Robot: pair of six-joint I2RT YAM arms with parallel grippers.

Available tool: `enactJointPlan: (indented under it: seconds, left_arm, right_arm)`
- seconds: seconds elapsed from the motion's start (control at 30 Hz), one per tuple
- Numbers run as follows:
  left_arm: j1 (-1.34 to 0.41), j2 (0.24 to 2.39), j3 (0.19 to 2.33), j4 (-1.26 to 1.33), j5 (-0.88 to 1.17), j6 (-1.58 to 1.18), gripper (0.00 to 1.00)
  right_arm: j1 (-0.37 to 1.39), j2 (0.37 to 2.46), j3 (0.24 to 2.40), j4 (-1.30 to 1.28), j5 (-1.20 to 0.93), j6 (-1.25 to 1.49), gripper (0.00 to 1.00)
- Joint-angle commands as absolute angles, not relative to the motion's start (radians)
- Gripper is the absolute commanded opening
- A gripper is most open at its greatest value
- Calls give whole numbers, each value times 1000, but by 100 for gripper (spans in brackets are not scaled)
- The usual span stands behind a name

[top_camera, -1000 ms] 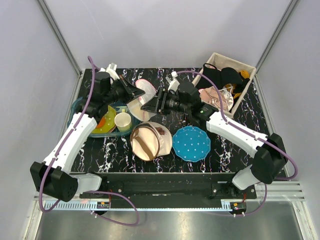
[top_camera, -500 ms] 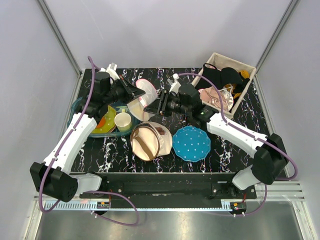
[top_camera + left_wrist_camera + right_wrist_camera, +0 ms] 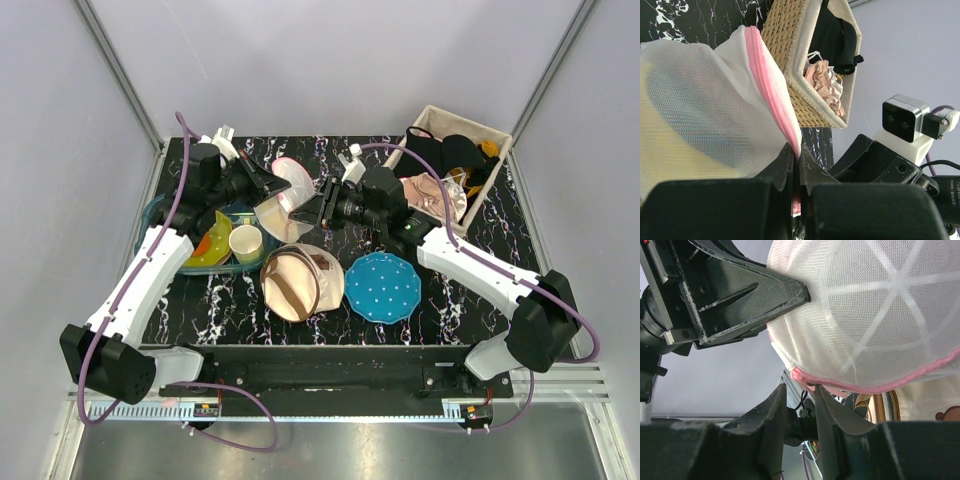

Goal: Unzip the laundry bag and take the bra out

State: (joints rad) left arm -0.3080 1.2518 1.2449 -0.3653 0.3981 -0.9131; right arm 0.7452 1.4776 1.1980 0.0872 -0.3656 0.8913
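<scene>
Left gripper (image 3: 796, 155) clamped tight on the pink rim of the laundry bag (image 3: 285, 200), holding it raised over the table between the two arms. Right gripper (image 3: 807, 387) has barely moved, jaws narrowing to a slim gap, tips now at the bag's pink zipper edge (image 3: 900, 382). Cannot tell if anything is pinched yet; likely the reach for the zipper pull, unzipping not begun.

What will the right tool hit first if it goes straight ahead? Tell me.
The laundry bag. Its pink zipper rim lies directly ahead of the right tool, just past the fingertips. Whether they already touch is unclear from this view.
</scene>
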Motion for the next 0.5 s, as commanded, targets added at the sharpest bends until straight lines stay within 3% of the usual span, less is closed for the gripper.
enactJointPlan:
  seconds: [0.0,0.3,0.47]
  left_arm:
    - [-311,1243,1269,-295,428,-908,0]
    - [-311,1246,1267,-293,431,-908,0]
    - [-310,1247,1267,-298,439,-902,0]
  right_arm:
    - [738,1453,1200,144,-367,877,35]
    - [735,1439,1171,141,-336,888,1]
    - [726,1417,1138,143,-311,890,0]
